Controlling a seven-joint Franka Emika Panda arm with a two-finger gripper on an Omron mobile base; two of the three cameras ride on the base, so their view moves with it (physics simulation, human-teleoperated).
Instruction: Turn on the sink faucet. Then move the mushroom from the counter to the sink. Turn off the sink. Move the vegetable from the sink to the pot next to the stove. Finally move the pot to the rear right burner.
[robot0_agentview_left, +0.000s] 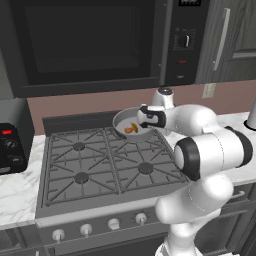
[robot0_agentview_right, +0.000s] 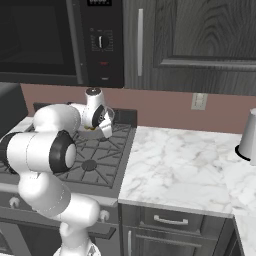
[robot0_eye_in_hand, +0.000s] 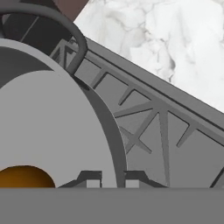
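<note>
A grey pot (robot0_agentview_left: 125, 121) is at the rear right burner of the stove (robot0_agentview_left: 100, 165), with the orange-brown mushroom (robot0_agentview_left: 131, 129) inside it. My gripper (robot0_agentview_left: 144, 120) reaches in from the right and is shut on the pot's right rim. In the hand view the rim (robot0_eye_in_hand: 111, 144) runs down between my two fingertips (robot0_eye_in_hand: 89, 178), the mushroom (robot0_eye_in_hand: 24, 176) shows at the lower left inside the pot, and a loop handle (robot0_eye_in_hand: 70, 30) arches at the upper left. The grate (robot0_eye_in_hand: 162, 131) lies beyond the rim. I cannot tell whether the pot rests on the grate.
A black microwave (robot0_agentview_left: 85, 45) hangs low over the stove. A dark appliance (robot0_agentview_left: 11, 147) stands on the counter to the left. The marble counter (robot0_agentview_right: 180, 165) stretches to the right, with a grey vessel (robot0_agentview_right: 248, 136) at its far end.
</note>
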